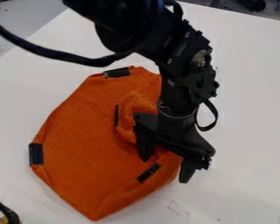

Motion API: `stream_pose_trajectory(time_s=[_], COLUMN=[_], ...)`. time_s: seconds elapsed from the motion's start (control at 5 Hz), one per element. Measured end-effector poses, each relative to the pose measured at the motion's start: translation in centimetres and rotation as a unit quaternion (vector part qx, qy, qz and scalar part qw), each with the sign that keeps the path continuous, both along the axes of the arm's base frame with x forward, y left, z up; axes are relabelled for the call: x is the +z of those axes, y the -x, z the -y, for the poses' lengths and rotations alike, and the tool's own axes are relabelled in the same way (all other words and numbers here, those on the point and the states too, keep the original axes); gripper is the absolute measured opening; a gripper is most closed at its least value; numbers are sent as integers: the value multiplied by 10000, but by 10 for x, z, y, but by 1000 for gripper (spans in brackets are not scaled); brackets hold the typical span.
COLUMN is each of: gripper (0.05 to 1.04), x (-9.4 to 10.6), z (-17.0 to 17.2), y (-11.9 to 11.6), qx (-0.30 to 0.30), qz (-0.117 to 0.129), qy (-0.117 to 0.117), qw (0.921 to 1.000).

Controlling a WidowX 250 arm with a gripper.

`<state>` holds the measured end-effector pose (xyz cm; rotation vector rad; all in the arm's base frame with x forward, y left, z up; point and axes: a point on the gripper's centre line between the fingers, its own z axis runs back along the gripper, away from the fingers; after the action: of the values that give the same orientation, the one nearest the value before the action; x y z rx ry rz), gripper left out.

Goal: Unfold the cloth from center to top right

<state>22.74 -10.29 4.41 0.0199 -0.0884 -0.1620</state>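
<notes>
Lying across the left and middle of the camera view, the orange cloth [89, 144] rests on the white tabletop [247, 109], its lowest corner pointing to the bottom of the frame. A folded-in flap [135, 107] sits near the centre, partly covered by the black arm [192, 61], which comes down from the top edge. The black two-finger gripper [165, 171] is over the cloth's lower right edge, its fingers set wide apart, with one over the orange fabric and the other just beyond the rim; nothing looks pinched between them. The fabric should handle as light, soft and limp, with a slightly fuzzy face that ought to grip well rather than slip, and there is little to break. It will probably sag and crease when lifted by one spot, and a deep pinch could catch the layer beneath. The best hold is likely the loose edge of the flap, beside its narrow black strip [117, 116], taking only the top layer before drawing it towards the upper right of the frame. As for labels, black patches mark the cloth's rim at the top [117, 72], far left [36, 154] and lower right [148, 173], none with readable writing. Faint marks [174, 208] on the tabletop near the bottom are illegible too.
</notes>
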Motion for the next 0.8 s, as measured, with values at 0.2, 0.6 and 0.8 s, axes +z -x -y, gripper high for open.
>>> stream_pose_trajectory(time_s=[0.2,0.6,0.8], gripper=[1001,1001,1001], x=[-6,3,29], z=[-1,-13,-36], y=[2,4,-17], qx=[38,36,392], qz=[-110,-211,-171], qy=[-51,-336,-460], qw=[9999,9992,9980])
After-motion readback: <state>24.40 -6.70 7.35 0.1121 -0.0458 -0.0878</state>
